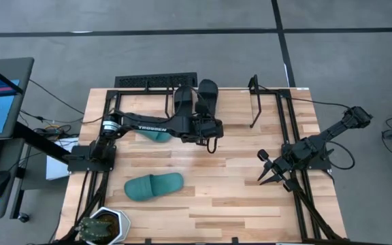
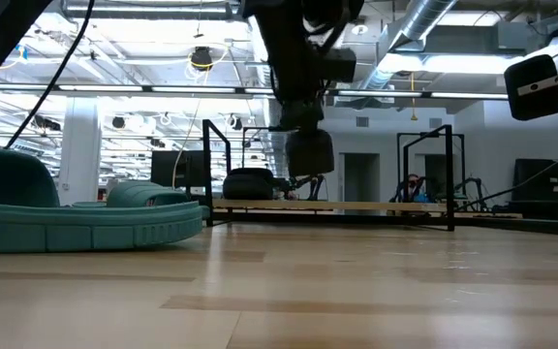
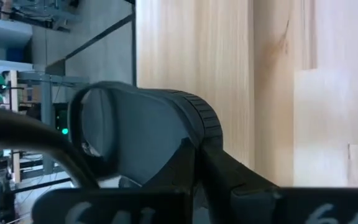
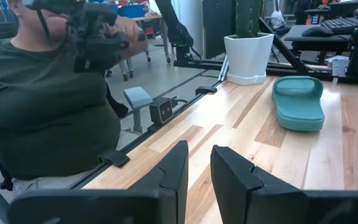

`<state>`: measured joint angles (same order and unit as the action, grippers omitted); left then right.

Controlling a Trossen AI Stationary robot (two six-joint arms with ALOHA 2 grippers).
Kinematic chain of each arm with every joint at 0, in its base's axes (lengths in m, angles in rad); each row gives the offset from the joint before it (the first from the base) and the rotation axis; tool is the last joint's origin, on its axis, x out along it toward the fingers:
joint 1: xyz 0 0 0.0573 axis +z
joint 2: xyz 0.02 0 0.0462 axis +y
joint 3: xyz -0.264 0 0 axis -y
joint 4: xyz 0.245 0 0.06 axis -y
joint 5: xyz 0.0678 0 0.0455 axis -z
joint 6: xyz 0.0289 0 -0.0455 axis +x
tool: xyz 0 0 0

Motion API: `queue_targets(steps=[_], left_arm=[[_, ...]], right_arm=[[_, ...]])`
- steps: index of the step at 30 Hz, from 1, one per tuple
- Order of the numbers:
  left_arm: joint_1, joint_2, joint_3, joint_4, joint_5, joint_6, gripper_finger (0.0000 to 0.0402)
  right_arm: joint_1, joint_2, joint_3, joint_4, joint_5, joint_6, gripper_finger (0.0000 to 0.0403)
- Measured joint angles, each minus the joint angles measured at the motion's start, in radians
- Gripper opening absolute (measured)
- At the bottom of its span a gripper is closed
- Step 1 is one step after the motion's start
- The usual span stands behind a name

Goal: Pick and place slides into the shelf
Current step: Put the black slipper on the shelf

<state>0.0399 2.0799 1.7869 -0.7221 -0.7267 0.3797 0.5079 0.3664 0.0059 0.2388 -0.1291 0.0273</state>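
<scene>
My left gripper (image 1: 206, 121) hangs over the far middle of the table, shut on a black slide (image 1: 207, 95). In the low view that slide (image 2: 310, 151) hangs clear of the table. A second black slide (image 2: 250, 181) sits on the shelf (image 2: 450, 179), a thin black rod rack along the far edge (image 1: 145, 90). One teal slide (image 1: 154, 186) lies sole down near the left front. Another teal slide (image 1: 156, 135) is half hidden under the left forearm. My right gripper (image 1: 262, 168) waits open at the table's right side, touching nothing. My left gripper (image 3: 194, 165) pinches the black slide by the ribbed sole edge (image 3: 199, 118) at one end, away from the wide strap (image 3: 95, 124). The fingers come from above, slanting toward the far edge. The slide hangs below them, lifted clear of the table.
A black slotted grille (image 1: 155, 81) lies beyond the far edge, and a potted plant (image 1: 104, 226) stands at the near left corner. A person in a dark green shirt (image 4: 42, 106) sits beside the table. Bare wood stretches between the two grippers.
</scene>
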Motion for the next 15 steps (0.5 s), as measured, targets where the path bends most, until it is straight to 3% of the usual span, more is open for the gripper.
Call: queue_targets(steps=[15], left_arm=[[0.0, -0.001, -0.157, 0.091, -0.031, -0.019, 0.0]], right_arm=[[0.0, 0.0, 0.0, 0.0, 0.0, 0.0, 0.0059]])
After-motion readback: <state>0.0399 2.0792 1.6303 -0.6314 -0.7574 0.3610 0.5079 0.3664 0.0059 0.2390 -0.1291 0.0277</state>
